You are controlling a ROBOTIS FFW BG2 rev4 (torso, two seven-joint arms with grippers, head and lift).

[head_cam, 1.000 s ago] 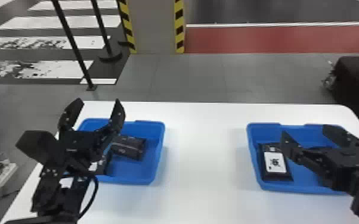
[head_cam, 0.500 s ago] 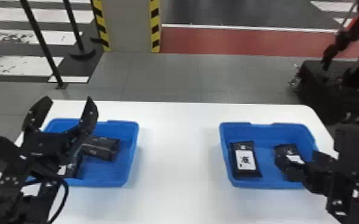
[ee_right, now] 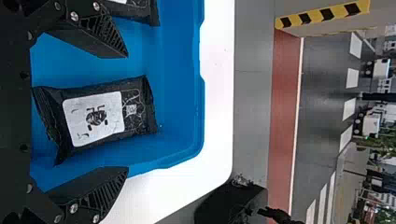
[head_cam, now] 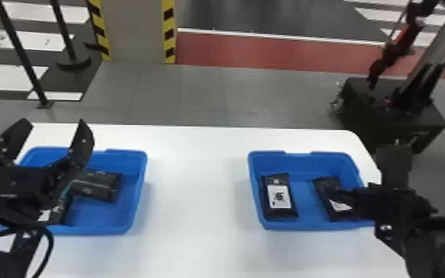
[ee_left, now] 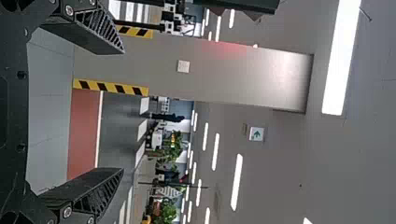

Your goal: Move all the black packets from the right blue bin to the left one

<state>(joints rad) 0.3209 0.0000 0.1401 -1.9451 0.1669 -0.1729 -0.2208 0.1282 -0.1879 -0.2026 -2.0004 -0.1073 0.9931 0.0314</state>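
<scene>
Two labelled black packets [head_cam: 280, 197] lie apart in the right bin [head_cam: 303, 196], two packets [head_cam: 98, 186] in the left [head_cam: 139, 192]

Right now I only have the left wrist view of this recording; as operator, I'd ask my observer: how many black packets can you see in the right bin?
Observer: Two in the right bin: the left packet by its left side, the right packet by its right.
Operator: Is the right gripper closed on either one?
Observer: No, its fingers stand wide apart in the right wrist view, with the right packet showing between them.
Operator: And what lies on the other side?
Observer: In the left bin I can make out two more, the farther packet and the nearer packet; the left gripper and its arm block part of the bin, so I can't rule out others.
</scene>
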